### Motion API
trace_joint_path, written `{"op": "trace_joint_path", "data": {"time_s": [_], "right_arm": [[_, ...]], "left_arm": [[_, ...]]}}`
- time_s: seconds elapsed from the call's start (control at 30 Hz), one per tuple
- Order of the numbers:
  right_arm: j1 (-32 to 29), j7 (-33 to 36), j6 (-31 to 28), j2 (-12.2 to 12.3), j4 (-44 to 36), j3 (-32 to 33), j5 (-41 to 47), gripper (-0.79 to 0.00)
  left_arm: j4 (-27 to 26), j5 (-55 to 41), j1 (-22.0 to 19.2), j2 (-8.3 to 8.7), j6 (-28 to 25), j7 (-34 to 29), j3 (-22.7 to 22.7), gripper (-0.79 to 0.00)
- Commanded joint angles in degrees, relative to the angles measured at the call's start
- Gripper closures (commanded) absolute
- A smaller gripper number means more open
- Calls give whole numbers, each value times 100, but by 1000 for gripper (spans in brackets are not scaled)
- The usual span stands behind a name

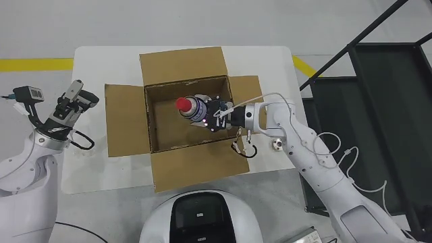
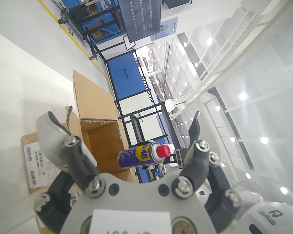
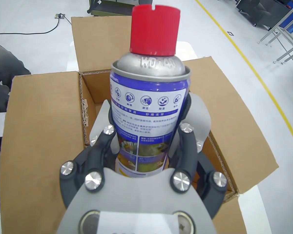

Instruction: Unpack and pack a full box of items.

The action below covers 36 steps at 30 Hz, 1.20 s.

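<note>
White worktop (image 1: pixel 270 64) carrying an open cardboard box (image 1: pixel 181 66) at its centre. Right gripper (image 1: pixel 210 116) clenched around the body of a red-capped spray can (image 1: pixel 192 108), held over the box's opening between spread flaps. Left gripper (image 1: pixel 82 93), released and holding nothing, by the worktop's left edge.

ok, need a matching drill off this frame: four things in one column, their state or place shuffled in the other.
Things:
1. spray can
2. cardboard box
3. left gripper
4. right gripper

States:
A. open, holding nothing, off to one side of the box
B. flaps spread out, sitting on the white table
C. red-capped, gripped over the box's opening
D. shut around the can's body

Pairs: 1-C, 2-B, 3-A, 4-D.
</note>
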Motion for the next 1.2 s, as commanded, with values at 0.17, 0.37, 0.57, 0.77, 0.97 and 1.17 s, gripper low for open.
{"op": "trace_joint_path", "data": {"time_s": [0.17,0.37,0.57,0.77,0.97,1.17], "right_arm": [[-569,-948,-99,140,-434,676,367,0],[-1658,-2231,-376,372,-1145,1990,204,0],[-2864,-3886,-220,502,-899,3118,-144,0],[-3357,-5206,-19,536,-321,3289,-546,0],[-3357,-5206,-19,536,-321,3289,-546,0],[-3357,-5206,-19,536,-321,3289,-546,0]], "left_arm": [[0,0,0,0,0,0,0,-785],[0,0,0,0,0,0,0,-785],[0,0,0,0,0,0,0,-785],[0,0,0,0,0,0,0,-785],[0,0,0,0,0,0,0,-785],[0,0,0,0,0,0,0,-785]]}}
